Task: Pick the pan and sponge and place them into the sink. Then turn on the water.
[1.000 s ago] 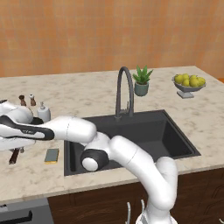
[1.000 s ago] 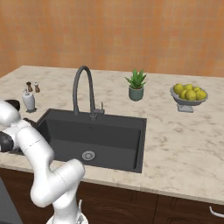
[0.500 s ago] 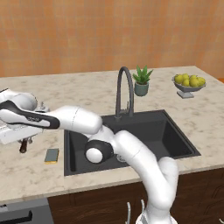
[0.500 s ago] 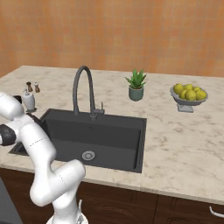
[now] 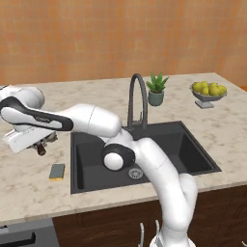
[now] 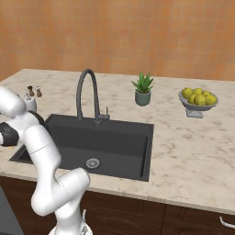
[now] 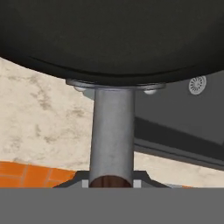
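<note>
The black pan [image 7: 109,39] hangs above the beige counter, its metal neck running down to the brown handle [image 7: 111,181]. My gripper [image 7: 111,183] is shut on that handle. In the left base view the gripper [image 5: 33,141] is at the far left, and the handle's brown end [image 5: 41,150] pokes out below it; the arm hides the pan's body. The grey-blue sponge [image 5: 57,171] lies flat on the counter just left of the sink [image 5: 188,154]. The dark sink [image 6: 137,137] with its drain [image 7: 197,84] holds nothing. The gooseneck faucet [image 5: 135,99] [image 6: 86,94] shows no stream.
A potted plant [image 5: 156,90] and a bowl of yellow-green fruit [image 5: 208,90] stand behind and right of the sink. Small bottles [image 6: 34,92] sit at the back left. My own arm spans the sink's left half in the left base view.
The hand has risen and swung a little right toward the sink, carrying the pan by its handle. The sponge has stayed put.
</note>
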You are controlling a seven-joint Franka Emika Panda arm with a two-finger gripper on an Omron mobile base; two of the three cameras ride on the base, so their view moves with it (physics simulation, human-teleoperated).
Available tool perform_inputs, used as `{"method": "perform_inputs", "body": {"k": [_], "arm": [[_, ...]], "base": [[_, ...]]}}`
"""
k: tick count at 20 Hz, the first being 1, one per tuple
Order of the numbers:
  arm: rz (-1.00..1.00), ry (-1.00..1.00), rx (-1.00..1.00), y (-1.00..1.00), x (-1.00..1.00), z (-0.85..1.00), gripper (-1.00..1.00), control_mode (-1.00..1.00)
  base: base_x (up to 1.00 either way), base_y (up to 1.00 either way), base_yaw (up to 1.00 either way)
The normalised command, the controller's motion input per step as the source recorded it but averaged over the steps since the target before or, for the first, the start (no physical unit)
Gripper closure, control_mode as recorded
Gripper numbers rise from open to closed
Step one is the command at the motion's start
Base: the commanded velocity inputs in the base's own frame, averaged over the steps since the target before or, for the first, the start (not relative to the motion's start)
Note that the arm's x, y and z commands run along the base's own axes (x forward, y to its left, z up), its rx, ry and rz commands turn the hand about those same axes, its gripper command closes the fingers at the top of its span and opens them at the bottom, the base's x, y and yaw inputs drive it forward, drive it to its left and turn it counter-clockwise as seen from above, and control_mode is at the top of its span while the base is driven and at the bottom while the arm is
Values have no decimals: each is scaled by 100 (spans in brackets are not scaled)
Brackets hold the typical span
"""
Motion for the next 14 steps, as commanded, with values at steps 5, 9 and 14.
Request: {"method": "perform_inputs", "body": {"k": [5, 9, 14], "arm": [[16, -2, 34, -83, -18, 0, 100, -100], [6, -1, 43, -75, 0, -17, 100, -100], [0, -8, 30, -70, 0, -33, 100, -100]], "base": [[0, 0, 0], [0, 0, 0], [0, 0, 0]]}}
